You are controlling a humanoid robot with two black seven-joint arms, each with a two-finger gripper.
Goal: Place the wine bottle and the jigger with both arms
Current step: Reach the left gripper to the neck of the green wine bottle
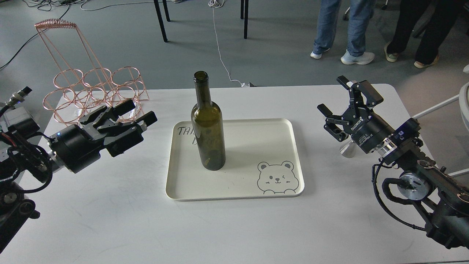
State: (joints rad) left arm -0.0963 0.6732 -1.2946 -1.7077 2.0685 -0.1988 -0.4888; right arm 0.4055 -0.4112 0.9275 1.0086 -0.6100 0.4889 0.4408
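The dark olive-green wine bottle stands upright on the left part of the cream tray. My left gripper is open and empty, lying nearly level and pointing right toward the bottle, a short way to its left. The steel jigger stands on the table right of the tray, mostly hidden behind my right gripper body. My right gripper is open and empty, raised just above and in front of the jigger, fingers pointing up and away.
A copper wire bottle rack stands at the table's back left, just behind my left gripper. The tray has a bear drawing at its front right. People's legs stand on the floor beyond the table's far right edge.
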